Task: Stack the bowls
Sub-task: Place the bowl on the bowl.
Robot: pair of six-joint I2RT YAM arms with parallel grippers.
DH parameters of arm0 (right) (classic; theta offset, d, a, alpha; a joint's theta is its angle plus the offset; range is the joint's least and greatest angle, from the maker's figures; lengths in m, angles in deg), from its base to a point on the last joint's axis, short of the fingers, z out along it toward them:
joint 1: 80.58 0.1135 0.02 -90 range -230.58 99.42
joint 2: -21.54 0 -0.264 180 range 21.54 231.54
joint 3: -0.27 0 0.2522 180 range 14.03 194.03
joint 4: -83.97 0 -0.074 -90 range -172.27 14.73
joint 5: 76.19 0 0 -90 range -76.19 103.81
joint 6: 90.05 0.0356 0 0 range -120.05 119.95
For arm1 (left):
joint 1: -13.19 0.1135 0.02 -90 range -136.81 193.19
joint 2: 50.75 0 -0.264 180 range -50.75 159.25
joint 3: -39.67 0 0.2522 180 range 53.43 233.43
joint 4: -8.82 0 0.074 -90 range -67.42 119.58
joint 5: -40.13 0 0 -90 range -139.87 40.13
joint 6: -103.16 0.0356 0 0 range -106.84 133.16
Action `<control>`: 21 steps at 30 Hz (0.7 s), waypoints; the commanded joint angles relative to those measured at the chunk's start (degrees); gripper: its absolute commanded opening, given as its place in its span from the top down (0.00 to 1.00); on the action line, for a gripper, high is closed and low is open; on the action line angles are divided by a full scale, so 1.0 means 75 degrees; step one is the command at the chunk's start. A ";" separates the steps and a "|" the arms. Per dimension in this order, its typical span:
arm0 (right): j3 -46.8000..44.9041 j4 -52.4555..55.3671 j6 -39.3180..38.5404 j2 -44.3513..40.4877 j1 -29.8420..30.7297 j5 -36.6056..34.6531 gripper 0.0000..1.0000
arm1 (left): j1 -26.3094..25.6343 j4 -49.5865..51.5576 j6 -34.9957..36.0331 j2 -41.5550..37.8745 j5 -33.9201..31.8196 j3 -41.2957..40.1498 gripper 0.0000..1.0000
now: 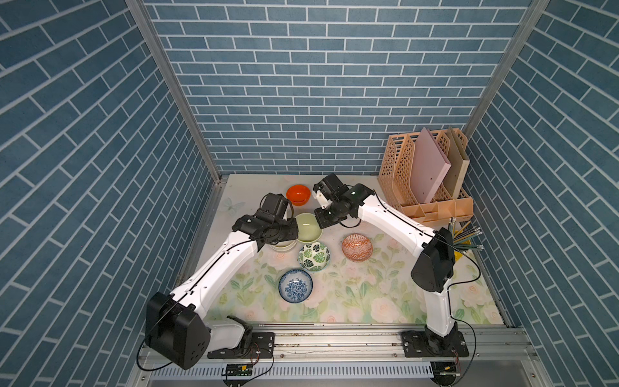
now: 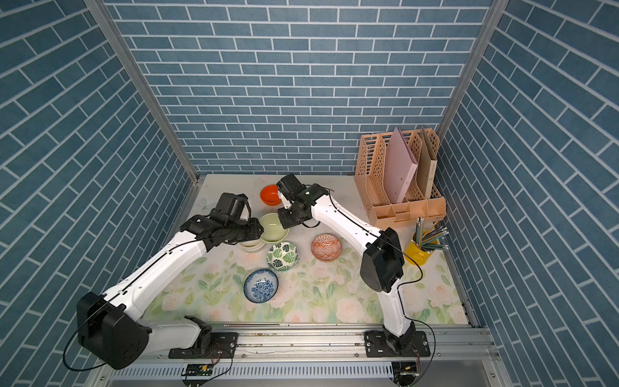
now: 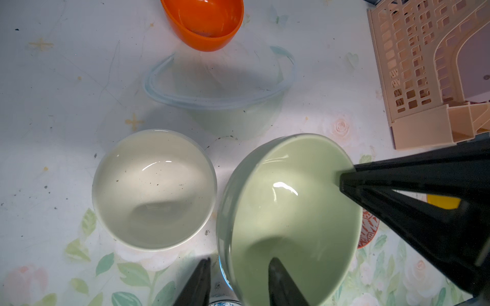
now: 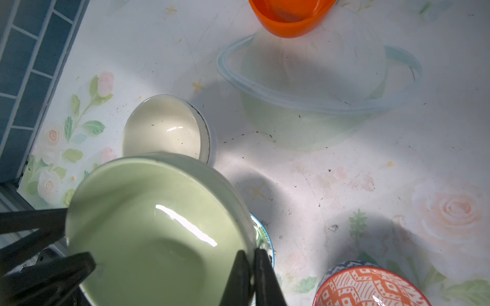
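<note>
Landmark: the cream bowl point(image 3: 153, 189), standing upright on the table point(image 1: 385, 301), is taken as the reference.
Pale green bowl point(image 3: 289, 220): it is held tilted and apparently lifted off the table, just beside the cream bowl and not yet nested in it.
Right gripper point(image 4: 250, 251): its jaws are pinched together on the pale green bowl's rim, on the side away from the cream bowl.
Left gripper point(image 3: 240, 261): its jaws are seen apart and astride the same rim, one finger inside and one outside. No firm clamp is shown.
Other bowls: the leaf-print bowl point(image 1: 314, 256) is near the cream bowl. The orange bowl point(image 1: 298, 194) and the blue-white bowl point(image 1: 295, 285) are well apart from it.
Handling: the bowl is judged to be glazed, stiff, slippery and easily chipped, with some weight hanging from one rim.
Hold: the rim wall is best pinched between one inner and one outer finger.
Risk: swinging or slipping is likely if the bowl is lowered while tilted, so it should be levelled over the cream bowl before release.
</note>
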 commanded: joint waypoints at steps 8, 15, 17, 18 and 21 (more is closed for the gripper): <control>0.0368 0.0085 -0.0019 -0.0010 0.0120 -0.0089 1.00 | 0.0047 0.0107 0.0086 0.0066 -0.0215 -0.0074 0.73; 0.0617 0.0254 -0.0072 0.0041 0.0125 -0.0089 1.00 | 0.0041 0.0147 0.0101 0.0139 -0.0243 -0.0099 0.81; 0.0610 0.0266 -0.0083 0.0031 0.0115 -0.0089 1.00 | 0.0039 0.0160 0.0109 0.0173 -0.0283 -0.0099 0.81; 0.0611 0.0264 -0.0084 0.0026 0.0127 -0.0089 1.00 | 0.0047 0.0152 0.0113 0.0174 -0.0265 -0.0099 0.81; 0.0589 0.0250 -0.0098 0.0024 0.0124 -0.0089 1.00 | 0.0041 0.0139 0.0127 0.0186 -0.0232 -0.0099 0.85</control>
